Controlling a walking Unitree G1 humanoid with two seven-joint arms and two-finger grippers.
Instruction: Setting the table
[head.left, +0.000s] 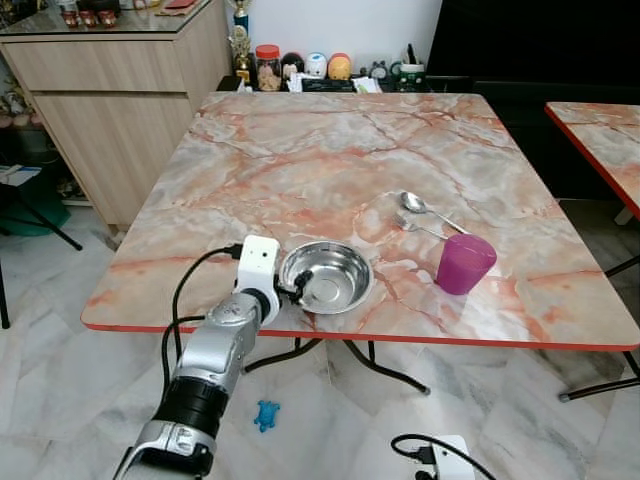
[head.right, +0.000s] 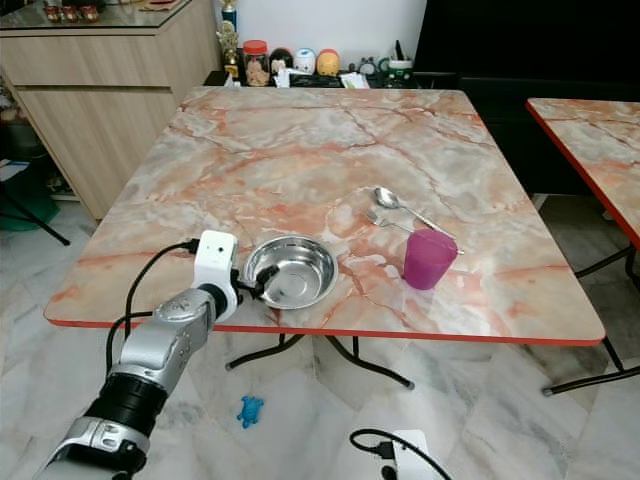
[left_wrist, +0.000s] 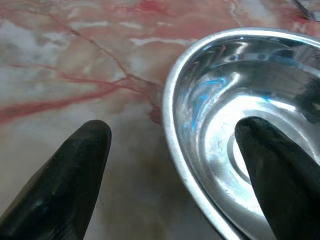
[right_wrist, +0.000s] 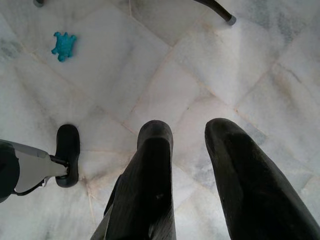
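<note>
A steel bowl (head.left: 325, 277) stands near the front edge of the marble table (head.left: 330, 150). My left gripper (head.left: 291, 290) is open at the bowl's left rim. In the left wrist view one fingertip (left_wrist: 85, 150) sits outside the bowl (left_wrist: 235, 90) above the tabletop and the other fingertip (left_wrist: 275, 160) is inside it, with the rim between them. A purple cup (head.left: 464, 264) stands upright to the bowl's right. Just behind the cup lie a spoon (head.left: 415, 203) and a fork (head.left: 420, 230). My right gripper (right_wrist: 187, 132) hangs over the floor with a narrow gap between its fingers.
A wooden cabinet (head.left: 110, 90) stands at the back left. Jars and small figures (head.left: 300, 68) line a shelf behind the table. A second marble table (head.left: 600, 130) is on the right. A blue toy (head.left: 266, 414) lies on the tiled floor under the table's front edge.
</note>
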